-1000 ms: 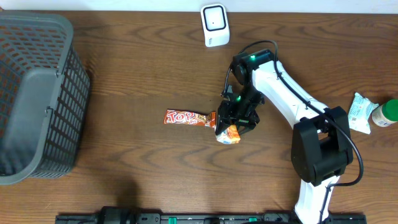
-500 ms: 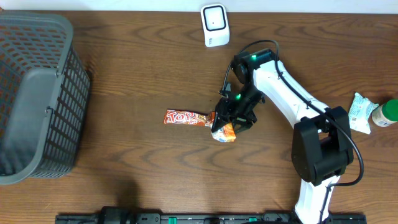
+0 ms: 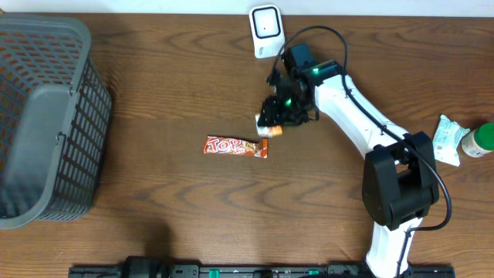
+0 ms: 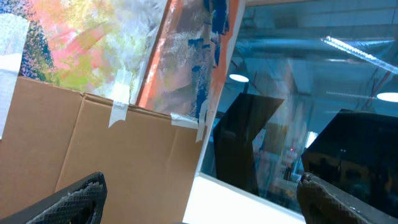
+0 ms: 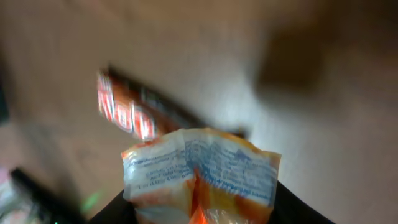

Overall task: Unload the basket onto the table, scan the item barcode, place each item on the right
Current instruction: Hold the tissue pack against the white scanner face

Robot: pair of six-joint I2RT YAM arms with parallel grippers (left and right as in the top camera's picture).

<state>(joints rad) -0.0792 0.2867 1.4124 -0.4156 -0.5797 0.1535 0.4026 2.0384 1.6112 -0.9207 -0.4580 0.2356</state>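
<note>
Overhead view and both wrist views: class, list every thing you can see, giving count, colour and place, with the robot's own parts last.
basket: one, grey, left edge of the table
scanner: one, white, far edge, centre
candy bar: one, red-orange wrapper, lying mid-table
snack packet: one, orange and white, held between scanner and candy bar
sachet: one, green and white, right edge
bottle: one, green top, right edge beside the sachet
table: one, dark brown wood
cardboard: brown, taped, left wrist view only
right tool: one, black, closed on the snack packet
left tool: one, black, open, holding nothing
</note>
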